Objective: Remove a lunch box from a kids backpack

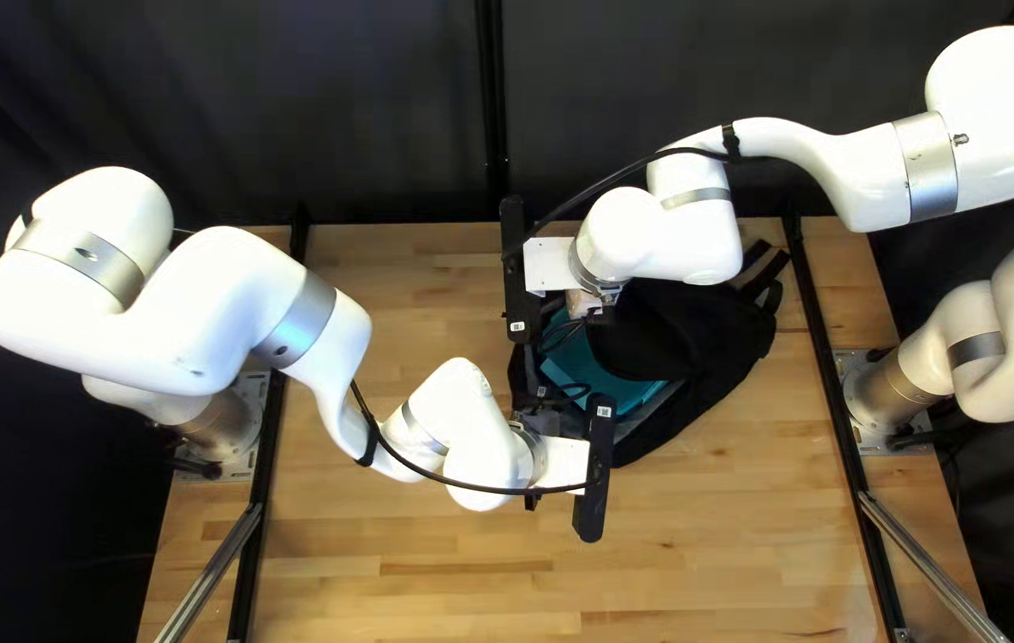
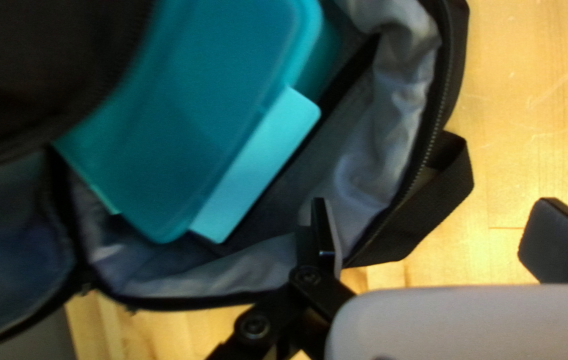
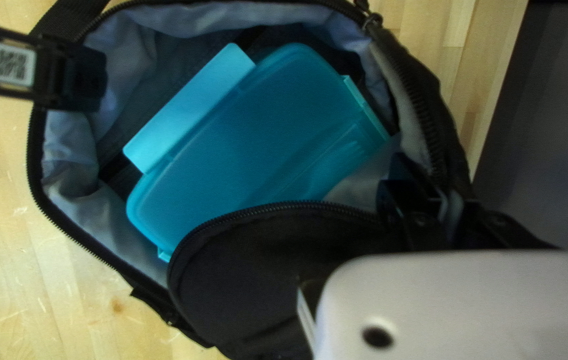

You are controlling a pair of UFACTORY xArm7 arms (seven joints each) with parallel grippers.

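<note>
Backpack (image 1: 715, 379): black, lying on the counter (image 1: 412, 536) right of centre in the top left view. Main compartment unzipped and gaping; grey-blue lining (image 2: 384, 133) creased along the walls. Black front flap (image 3: 250, 267), zipper-edged, folds over part of the opening. Loop of black strap (image 2: 430, 207) beside the rim, over the counter.

Lunch box (image 3: 257, 140): teal, rounded corners, smooth closed lid, paler turquoise tab (image 3: 190, 110) along one long side. Inside the main compartment, set diagonally to the opening, lid facing out; flap overlaps one edge of the lid.

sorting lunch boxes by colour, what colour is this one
The lunch box is teal, clearest in the right wrist view.
</note>
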